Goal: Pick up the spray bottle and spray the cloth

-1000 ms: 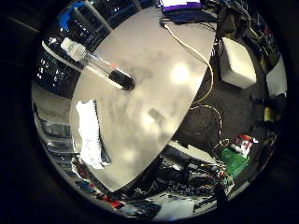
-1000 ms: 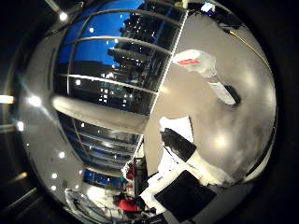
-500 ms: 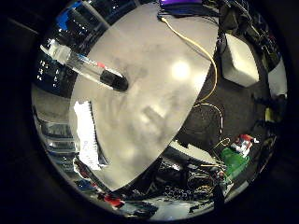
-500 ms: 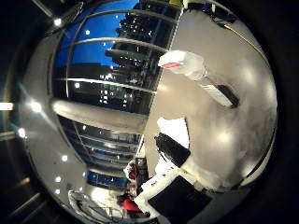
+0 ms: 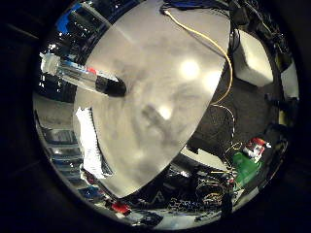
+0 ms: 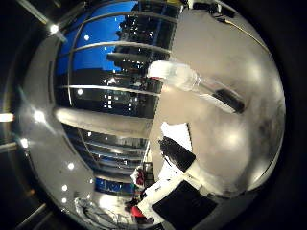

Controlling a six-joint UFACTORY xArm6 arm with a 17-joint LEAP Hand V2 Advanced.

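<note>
A clear spray bottle (image 5: pixel 80 76) with a red label and a black end sits on the grey round table (image 5: pixel 160 111), near its rim. I cannot tell whether it stands or lies. A white cloth (image 5: pixel 90 143) lies at the table's edge, a short way from the bottle. My hand (image 6: pixel 184 177) hovers well above the table and holds nothing. One black fingertip (image 6: pixel 176 153) reaches into the thumb side view and hides part of the cloth.
A yellow cable (image 5: pixel 216 53) crosses the far side of the table. Beside the table stand a white box (image 5: pixel 252 60) and green and red clutter (image 5: pixel 248 162) on the dark floor. Dark night windows (image 6: pixel 110 62) rise behind the bottle.
The whole picture has shifted and the table, bottle and cloth look larger: my hand has come closer to the table. The bottle and cloth lie where they were.
</note>
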